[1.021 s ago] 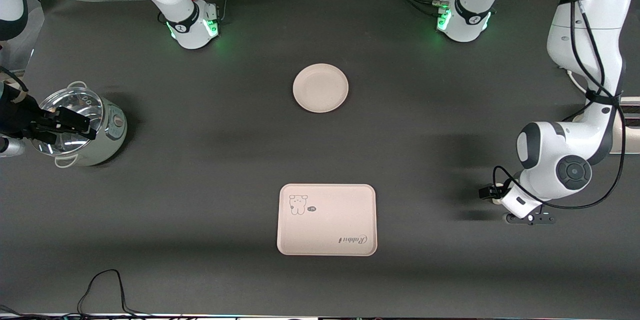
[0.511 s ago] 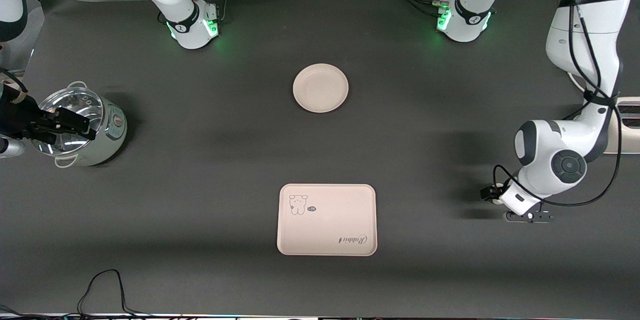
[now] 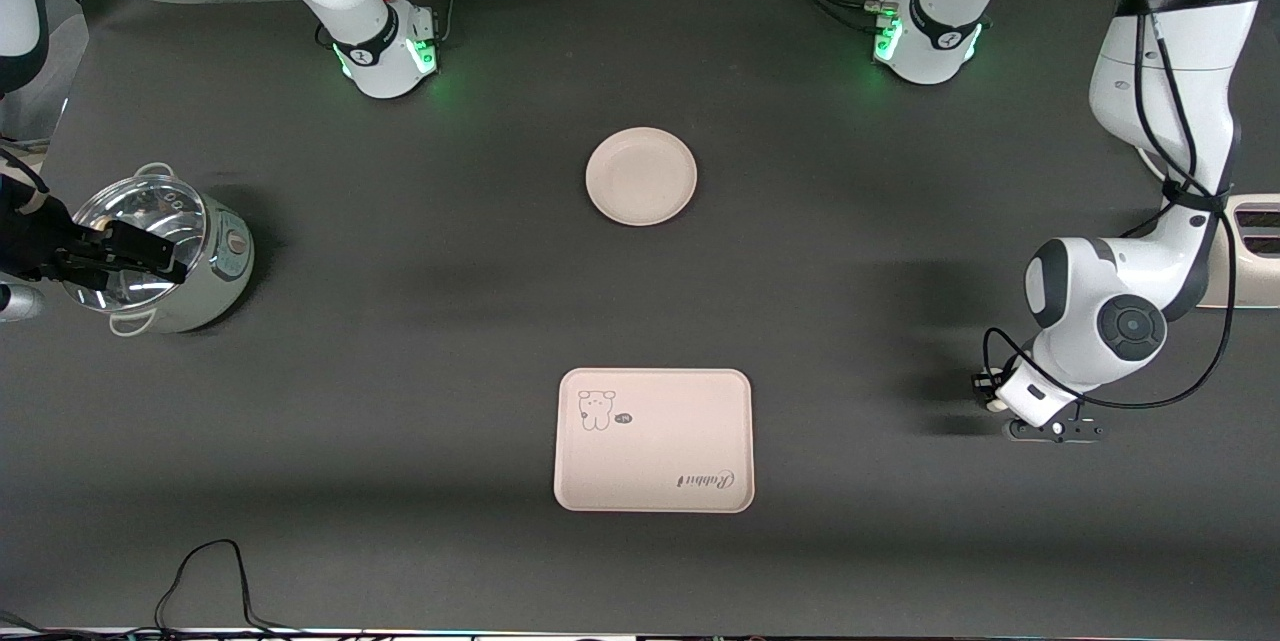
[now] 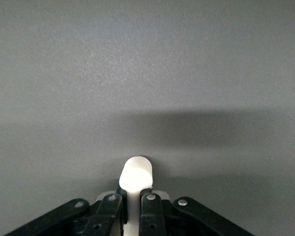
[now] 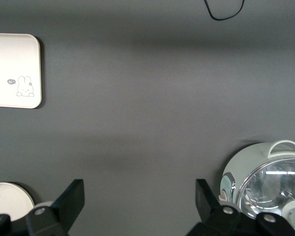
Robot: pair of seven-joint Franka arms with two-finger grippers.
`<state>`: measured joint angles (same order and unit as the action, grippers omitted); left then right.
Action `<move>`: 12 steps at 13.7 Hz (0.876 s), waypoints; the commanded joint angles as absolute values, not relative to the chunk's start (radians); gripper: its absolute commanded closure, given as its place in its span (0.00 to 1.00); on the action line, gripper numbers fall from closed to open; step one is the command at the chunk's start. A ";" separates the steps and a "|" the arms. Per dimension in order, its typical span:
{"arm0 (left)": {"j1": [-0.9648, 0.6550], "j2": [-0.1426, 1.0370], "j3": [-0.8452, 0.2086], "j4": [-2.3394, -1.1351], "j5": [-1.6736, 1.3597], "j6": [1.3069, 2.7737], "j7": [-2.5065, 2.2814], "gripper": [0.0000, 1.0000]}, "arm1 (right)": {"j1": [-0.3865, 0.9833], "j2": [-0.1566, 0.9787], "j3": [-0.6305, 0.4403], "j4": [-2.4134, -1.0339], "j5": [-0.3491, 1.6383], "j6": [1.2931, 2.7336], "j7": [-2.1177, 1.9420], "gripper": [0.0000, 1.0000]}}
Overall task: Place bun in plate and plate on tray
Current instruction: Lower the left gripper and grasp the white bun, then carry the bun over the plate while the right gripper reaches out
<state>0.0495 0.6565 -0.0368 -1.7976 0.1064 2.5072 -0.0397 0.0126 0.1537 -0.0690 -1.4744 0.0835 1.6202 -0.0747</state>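
At the tabletop's edge toward the left arm's end, we see the left gripper (image 4: 132, 209) clamped on the bun (image 4: 135, 174), likely light and squashy, best pinched mid-body, while the right gripper (image 5: 137, 206) waits wide open over the pot (image 3: 165, 256).

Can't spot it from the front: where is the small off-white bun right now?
The small off-white bun is pinched in the left gripper, low at the left arm's end of the dark table.

I see two white arms (image 3: 1150, 121) with dark grey joint caps; black cables run down the left one. Bases (image 3: 385, 51) glow green — a red dot on each. Fingers (image 4: 105, 216) black, with small silver screws.
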 commanded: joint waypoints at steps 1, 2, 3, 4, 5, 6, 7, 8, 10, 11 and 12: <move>0.034 0.559 -0.041 -1.810 0.118 2.383 -0.127 0.88 | 0.008 0.187 -0.072 -1.456 0.092 1.600 -0.078 0.00; 0.016 0.504 -0.052 -1.809 0.115 2.309 -0.202 0.88 | 0.011 0.192 -0.072 -1.459 0.101 1.604 -0.078 0.00; -0.014 0.455 -0.069 -1.804 0.112 2.242 -0.280 0.87 | 0.018 0.198 -0.071 -1.472 0.110 1.611 -0.077 0.00; -0.049 0.409 -0.081 -1.795 0.107 2.170 -0.364 0.87 | 0.018 0.199 -0.071 -1.486 0.113 1.618 -0.077 0.00; -0.081 0.372 -0.106 -1.786 0.106 2.104 -0.446 0.87 | 0.017 0.207 -0.071 -1.489 0.115 1.618 -0.077 0.00; -0.103 0.339 -0.141 -1.778 0.106 2.036 -0.518 0.87 | 0.009 0.225 -0.071 -1.485 0.123 1.618 -0.074 0.00; -0.112 0.309 -0.191 -1.775 0.095 1.979 -0.593 0.87 | 0.008 0.241 -0.074 -1.480 0.180 1.620 -0.068 0.00; -0.112 0.287 -0.246 -1.766 0.063 1.921 -0.662 0.86 | -0.015 0.271 -0.078 -1.474 0.265 1.626 -0.064 0.00; -0.120 0.262 -0.378 -1.764 0.034 1.891 -0.806 0.86 | -0.047 0.339 -0.081 -1.453 0.394 1.654 -0.051 0.00; -0.135 0.270 -0.446 -1.766 0.038 1.897 -0.928 0.86 | -0.045 0.359 -0.081 -1.451 0.396 1.672 -0.049 0.00; -0.181 0.293 -0.493 -1.770 0.047 1.917 -1.036 0.86 | -0.041 0.376 -0.081 -1.460 0.397 1.715 -0.048 0.00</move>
